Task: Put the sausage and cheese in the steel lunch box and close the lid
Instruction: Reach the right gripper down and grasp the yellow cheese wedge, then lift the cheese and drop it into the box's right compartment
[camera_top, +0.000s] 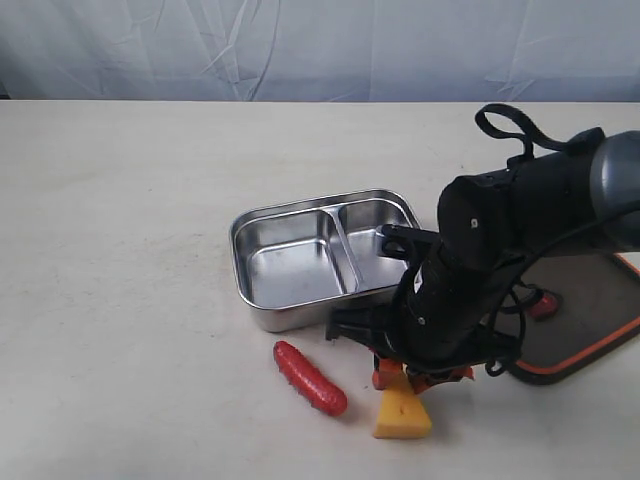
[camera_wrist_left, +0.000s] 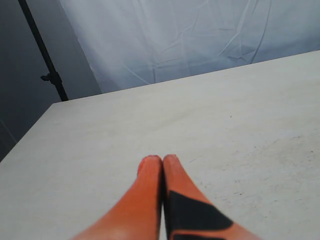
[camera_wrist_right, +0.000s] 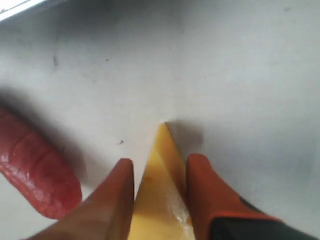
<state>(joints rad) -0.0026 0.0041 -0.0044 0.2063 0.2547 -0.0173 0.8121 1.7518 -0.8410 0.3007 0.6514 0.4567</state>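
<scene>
Right end effector (camera_wrist_right: 161, 161) clamps the cheese (camera_wrist_right: 162, 205) across its flat flanks on the worktop (camera_wrist_right: 240, 75), evidently for lifting into the steel lunch box (camera_top: 290, 318). Left end effector (camera_wrist_left: 162, 160) rests with its fingers together, idle.

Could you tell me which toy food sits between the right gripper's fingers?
The cheese: the yellow wedge flanked by the right gripper; the red sausage lies free beside it.
</scene>
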